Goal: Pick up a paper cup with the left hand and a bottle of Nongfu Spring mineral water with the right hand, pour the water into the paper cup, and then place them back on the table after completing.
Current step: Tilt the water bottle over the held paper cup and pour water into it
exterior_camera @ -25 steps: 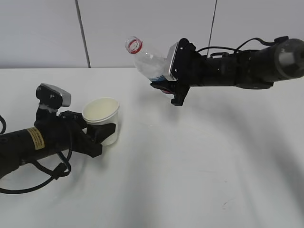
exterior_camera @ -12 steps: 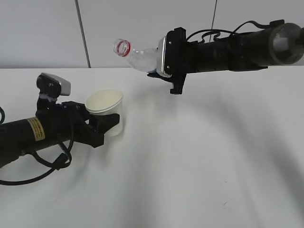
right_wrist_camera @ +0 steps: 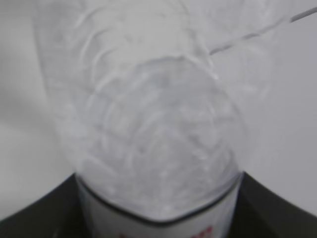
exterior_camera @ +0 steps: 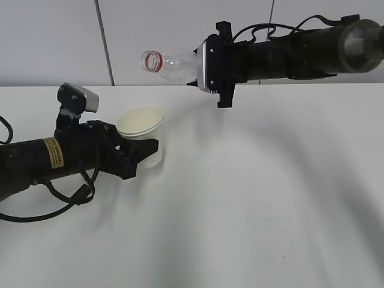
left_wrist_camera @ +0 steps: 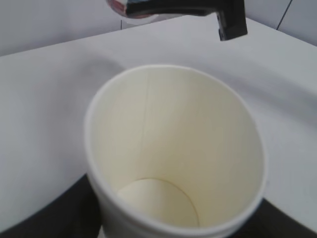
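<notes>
My left gripper (exterior_camera: 143,150), on the yellow-labelled black arm, is shut on a white paper cup (exterior_camera: 142,135) and holds it slightly tilted just above the white table (exterior_camera: 252,204). In the left wrist view the cup (left_wrist_camera: 173,153) fills the frame and its bottom looks dry. My right gripper (exterior_camera: 201,63) is shut on the clear water bottle (exterior_camera: 171,64), which lies almost horizontal. Its open, red-ringed mouth points left, up and to the right of the cup. The bottle (right_wrist_camera: 148,134) fills the right wrist view. No water stream shows.
A grey wall with a dark vertical seam (exterior_camera: 105,45) stands behind the table. Black cables (exterior_camera: 54,201) loop from the left arm onto the tabletop. The right arm's tip (left_wrist_camera: 230,20) shows above the cup in the left wrist view.
The right arm rose, moved left and tipped the bottle from slanted up to nearly level. The left arm carried the cup right and a little up, toward the bottle mouth.
</notes>
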Motion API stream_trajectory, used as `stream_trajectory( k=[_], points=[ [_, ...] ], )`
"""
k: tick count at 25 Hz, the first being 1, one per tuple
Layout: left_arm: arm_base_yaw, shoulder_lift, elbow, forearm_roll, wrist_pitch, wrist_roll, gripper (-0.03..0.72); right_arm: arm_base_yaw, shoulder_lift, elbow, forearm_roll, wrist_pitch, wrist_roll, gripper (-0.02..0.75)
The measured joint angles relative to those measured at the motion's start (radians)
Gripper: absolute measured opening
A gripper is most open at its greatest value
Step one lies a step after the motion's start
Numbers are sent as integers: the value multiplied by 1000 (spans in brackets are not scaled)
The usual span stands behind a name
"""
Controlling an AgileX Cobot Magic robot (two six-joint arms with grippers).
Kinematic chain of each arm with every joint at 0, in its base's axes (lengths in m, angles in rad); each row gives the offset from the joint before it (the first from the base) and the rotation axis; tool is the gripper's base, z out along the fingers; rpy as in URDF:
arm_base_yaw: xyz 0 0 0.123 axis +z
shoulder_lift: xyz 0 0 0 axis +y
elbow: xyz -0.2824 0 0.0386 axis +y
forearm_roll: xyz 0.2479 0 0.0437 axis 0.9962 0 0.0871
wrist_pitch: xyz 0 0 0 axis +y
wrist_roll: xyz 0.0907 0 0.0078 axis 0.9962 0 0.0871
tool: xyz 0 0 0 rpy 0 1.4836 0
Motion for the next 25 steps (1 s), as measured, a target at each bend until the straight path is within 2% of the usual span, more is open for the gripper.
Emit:
stream_trajectory(
  k=[11, 17, 25],
  points=[
    [0, 0, -58, 37, 58, -50, 403, 6, 0, -9, 0, 19, -184, 413],
    [-15, 0, -58, 107, 76, -55, 403, 8, 0, -9, 0, 45, -255, 413],
    [-19, 0, -58, 113, 78, -55, 403, 8, 0, -11, 0, 70, -334, 413]
  ],
)
